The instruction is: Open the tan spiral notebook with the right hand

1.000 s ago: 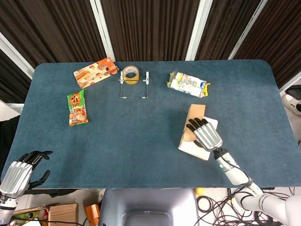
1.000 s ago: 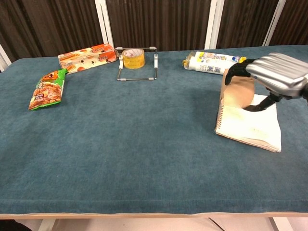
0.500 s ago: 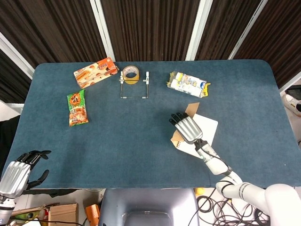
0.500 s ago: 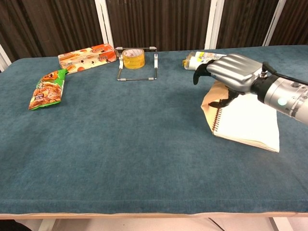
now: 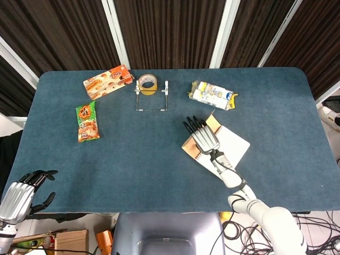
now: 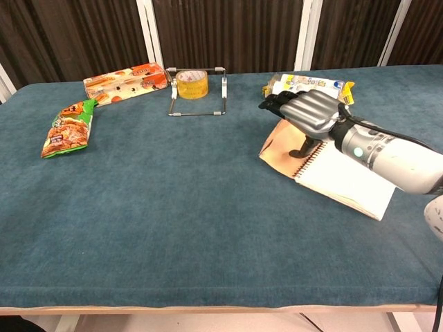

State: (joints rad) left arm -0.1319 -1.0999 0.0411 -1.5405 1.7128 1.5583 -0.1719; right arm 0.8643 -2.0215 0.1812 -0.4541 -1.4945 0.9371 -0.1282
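Observation:
The tan spiral notebook (image 5: pixel 231 145) lies open at the table's right middle, white pages (image 6: pixel 347 180) facing up. Its tan cover (image 6: pixel 278 148) is swung over to the left and still stands tilted off the cloth. My right hand (image 5: pixel 201 136) is over that cover, seen from the chest as right hand (image 6: pixel 306 111). Its fingers reach past the cover's outer edge and its thumb is down on the inner side by the spiral, so it holds the cover. My left hand (image 5: pixel 20 195) hangs off the table's near left corner, holding nothing, fingers apart.
An orange snack box (image 5: pixel 108 81), a tape roll (image 5: pixel 147 83) in a wire stand and a yellow-white packet (image 5: pixel 212 95) line the far side. The packet sits just behind the notebook. A green snack bag (image 5: pixel 87 121) lies at the left on the blue table (image 5: pixel 138 159).
My right hand has swept left with the cover, swinging it from upright to leaning well left. The white pages now show fully and the notebook has turned slightly. The left hand has not moved.

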